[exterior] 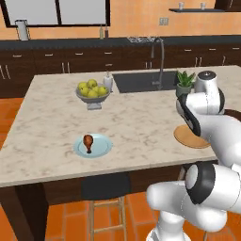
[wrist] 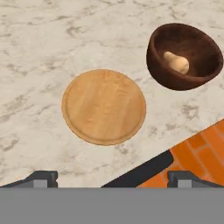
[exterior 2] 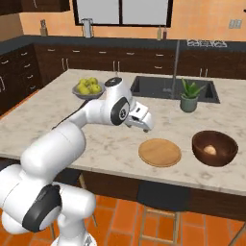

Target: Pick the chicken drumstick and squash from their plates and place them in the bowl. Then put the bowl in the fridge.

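- The squash lies inside the dark brown bowl, resting on its reddish inner floor.
- The bowl stands on the marble table, just beside the wooden plate and not touching it; in the right base view it sits to the plate's right, near the table's front edge.
- The wooden plate is bare and lies flat near that same edge.
- The chicken drumstick rests on the pale blue plate, well apart from the wooden plate, across the table on its far left in the left base view.
- The pincer hangs above the table over the wooden plate; its two dark tips stand wide apart at the bottom of the hand view with nothing between them.
- A grey pedestal bowl of yellow-green fruit stands behind the blue plate.
- A small potted plant sits behind the wooden plate, beside the sink.
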You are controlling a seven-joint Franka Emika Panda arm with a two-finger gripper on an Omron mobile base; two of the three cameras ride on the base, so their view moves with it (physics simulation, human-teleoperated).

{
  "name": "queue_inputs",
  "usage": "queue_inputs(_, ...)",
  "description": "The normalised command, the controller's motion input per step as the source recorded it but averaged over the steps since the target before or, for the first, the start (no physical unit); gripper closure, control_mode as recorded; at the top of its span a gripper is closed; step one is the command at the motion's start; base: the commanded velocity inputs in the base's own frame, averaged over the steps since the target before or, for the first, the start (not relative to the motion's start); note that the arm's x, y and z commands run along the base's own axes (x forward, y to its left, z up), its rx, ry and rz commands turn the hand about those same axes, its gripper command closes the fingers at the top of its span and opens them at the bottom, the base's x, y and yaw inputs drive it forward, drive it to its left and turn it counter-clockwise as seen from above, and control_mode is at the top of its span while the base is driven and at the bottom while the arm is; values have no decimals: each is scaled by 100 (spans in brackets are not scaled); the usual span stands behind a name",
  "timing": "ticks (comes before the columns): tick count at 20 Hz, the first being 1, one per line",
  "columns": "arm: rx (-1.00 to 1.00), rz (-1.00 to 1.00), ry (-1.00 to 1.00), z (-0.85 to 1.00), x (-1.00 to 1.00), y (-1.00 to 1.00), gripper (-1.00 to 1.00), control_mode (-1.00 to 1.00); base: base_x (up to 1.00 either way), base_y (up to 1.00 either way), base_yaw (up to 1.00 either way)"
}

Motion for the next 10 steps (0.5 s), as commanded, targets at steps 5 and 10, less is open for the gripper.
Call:
queue_inputs(5, 0, 0, 0, 0, 0, 0, -100, 100, 0, 100, 3)
queue_inputs(10, 0, 0, 0, 0, 0, 0, -100, 100, 0, 100, 0)
